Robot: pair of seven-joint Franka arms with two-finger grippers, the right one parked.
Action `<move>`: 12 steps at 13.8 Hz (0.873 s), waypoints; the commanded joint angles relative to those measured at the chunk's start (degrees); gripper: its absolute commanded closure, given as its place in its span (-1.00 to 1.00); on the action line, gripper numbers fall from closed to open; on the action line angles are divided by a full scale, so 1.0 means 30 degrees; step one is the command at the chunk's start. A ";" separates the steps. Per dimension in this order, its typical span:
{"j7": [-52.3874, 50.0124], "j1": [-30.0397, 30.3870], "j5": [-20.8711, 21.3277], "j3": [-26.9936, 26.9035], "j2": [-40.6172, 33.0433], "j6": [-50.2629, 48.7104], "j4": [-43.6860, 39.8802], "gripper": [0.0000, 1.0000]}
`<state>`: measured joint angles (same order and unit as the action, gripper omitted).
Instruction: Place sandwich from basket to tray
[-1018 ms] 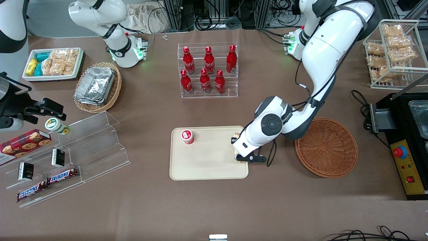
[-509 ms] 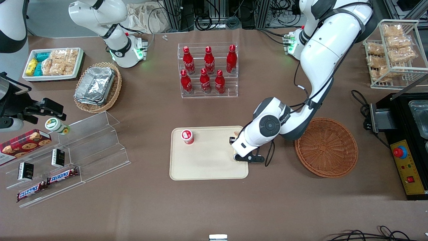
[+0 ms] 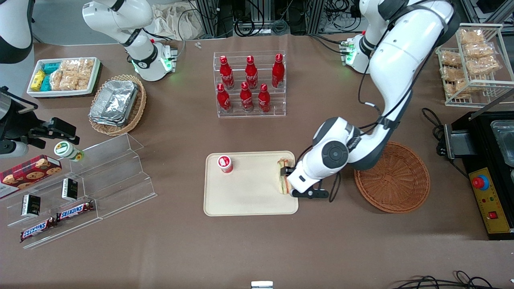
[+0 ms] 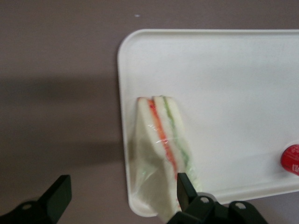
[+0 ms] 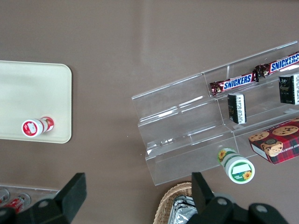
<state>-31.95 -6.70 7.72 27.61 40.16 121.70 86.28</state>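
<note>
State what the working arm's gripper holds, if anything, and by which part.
Nothing: the gripper is open above the sandwich, which lies on the tray.

Pale sandwich [image 4: 159, 154] striped orange-red and, seemingly, green; cream tray [image 4: 224, 70]; reddish-brown basket [image 3: 395, 178]

Sandwich [image 4: 161, 140]: soft matt bread under clear glossy film, lying between the spread fingers [image 4: 186, 185] of the gripper [image 4: 122, 192], matt black plastic. Tray [image 4: 224, 70] beneath the fingers: smooth cream plastic, faint sheen. Basket [image 3: 392, 176] beside the arm: rough woven wicker, reddish-brown. Table [image 4: 60, 60] outside the fingers: matt brown covering
</note>
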 commanded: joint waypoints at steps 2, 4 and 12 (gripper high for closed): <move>0.0336 0.1147 0.0005 -0.0004 -0.2397 -0.3469 0.0388 -0.99; 0.1442 0.1735 0.0006 -0.0004 -0.3392 -0.4877 0.0447 -0.99; 0.3966 0.5073 0.1000 -0.0092 -0.6850 -0.8572 0.0624 -0.99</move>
<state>-22.33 6.29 9.25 26.99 23.97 98.00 86.25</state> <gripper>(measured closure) 0.000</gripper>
